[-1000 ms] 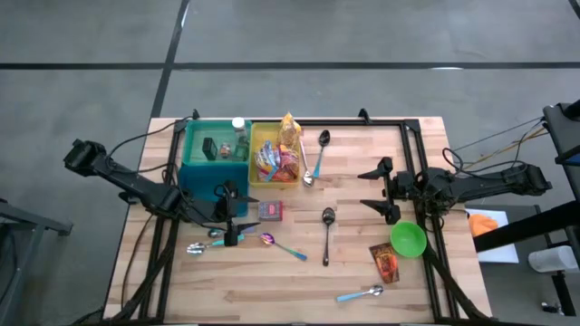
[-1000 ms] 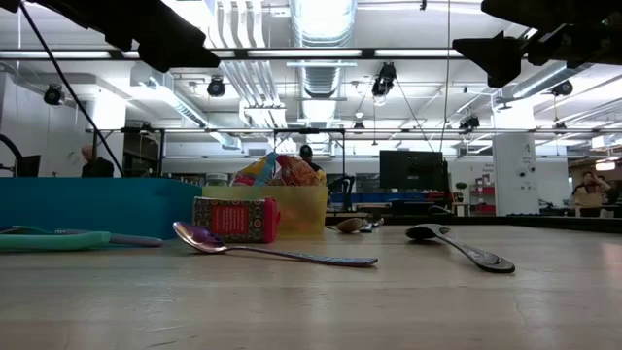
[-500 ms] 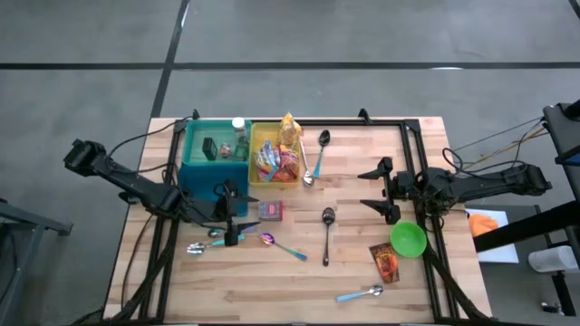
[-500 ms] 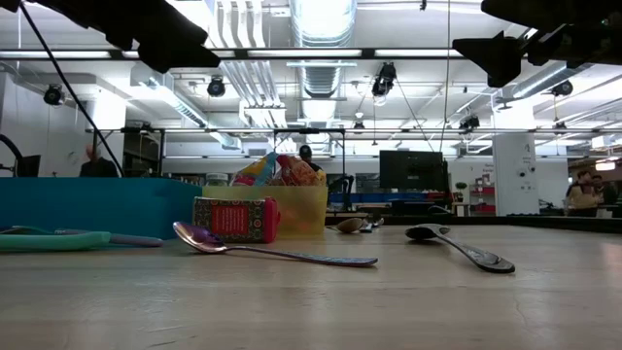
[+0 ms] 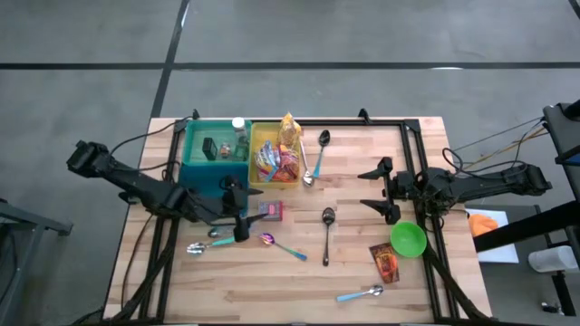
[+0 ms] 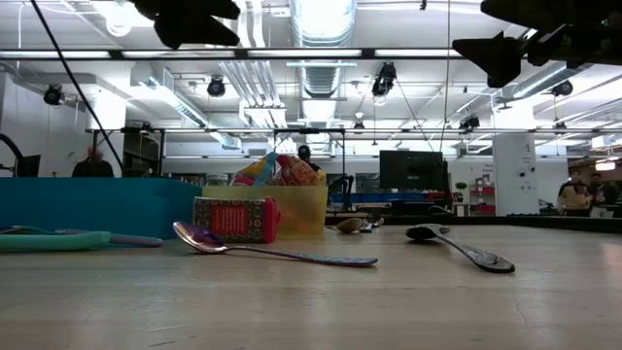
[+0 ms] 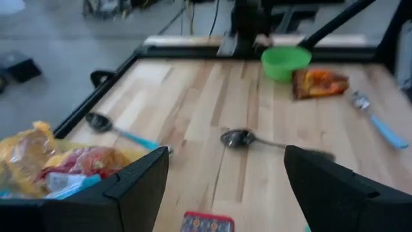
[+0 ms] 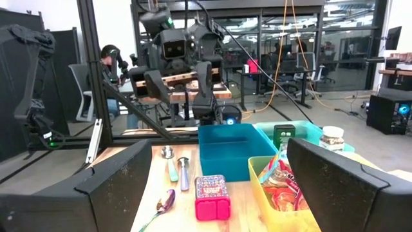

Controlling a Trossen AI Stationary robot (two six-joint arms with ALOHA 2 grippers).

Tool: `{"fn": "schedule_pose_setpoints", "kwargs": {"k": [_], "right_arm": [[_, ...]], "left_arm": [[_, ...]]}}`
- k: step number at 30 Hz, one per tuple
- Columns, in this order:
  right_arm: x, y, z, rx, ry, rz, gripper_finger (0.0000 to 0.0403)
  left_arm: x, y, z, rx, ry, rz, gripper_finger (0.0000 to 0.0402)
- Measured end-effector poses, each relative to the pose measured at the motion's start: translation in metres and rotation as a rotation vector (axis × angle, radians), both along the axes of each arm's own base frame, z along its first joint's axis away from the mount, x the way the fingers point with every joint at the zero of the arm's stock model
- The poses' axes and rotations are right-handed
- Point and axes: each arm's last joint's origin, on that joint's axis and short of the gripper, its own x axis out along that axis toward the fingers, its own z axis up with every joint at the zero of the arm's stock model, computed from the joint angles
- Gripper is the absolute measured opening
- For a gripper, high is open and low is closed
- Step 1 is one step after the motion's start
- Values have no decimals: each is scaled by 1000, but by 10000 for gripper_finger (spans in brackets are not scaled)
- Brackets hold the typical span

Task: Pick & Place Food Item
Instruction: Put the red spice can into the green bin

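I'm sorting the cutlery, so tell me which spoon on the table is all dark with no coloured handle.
The dark spoon lying alone mid-table, below the yellow bin. It is dark from bowl to handle tip; some of the other spoons have light blue or teal handles.

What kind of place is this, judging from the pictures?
Probably a robotics lab or workshop: a wooden table with two robot arms, exposed ceiling ducts and lights, and desks with monitors behind.

Pale wood table [image 5: 299, 281], shiny metal spoon [image 5: 327, 234]
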Motion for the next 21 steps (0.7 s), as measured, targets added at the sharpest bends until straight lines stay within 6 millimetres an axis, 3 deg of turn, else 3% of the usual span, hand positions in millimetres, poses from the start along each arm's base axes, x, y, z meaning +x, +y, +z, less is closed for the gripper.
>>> {"fn": "schedule_pose_setpoints", "kwargs": {"k": [5, 8, 13, 17, 21], "right_arm": [[0, 0, 0, 0, 4, 0, 359], [0, 0, 0, -3, 5, 0, 359], [0, 0, -1, -3, 6, 0, 359], [0, 0, -1, -1, 7, 1, 359], [0, 0, -1, -3, 15, 1, 359]], "left_arm": [[18, 2, 22, -70, 124, 103, 310], [35, 5, 25, -106, 183, 178, 310], [69, 5, 12, -40, 277, 184, 310], [83, 12, 2, -43, 360, 245, 310], [90, 23, -6, -151, 387, 279, 310]]}}
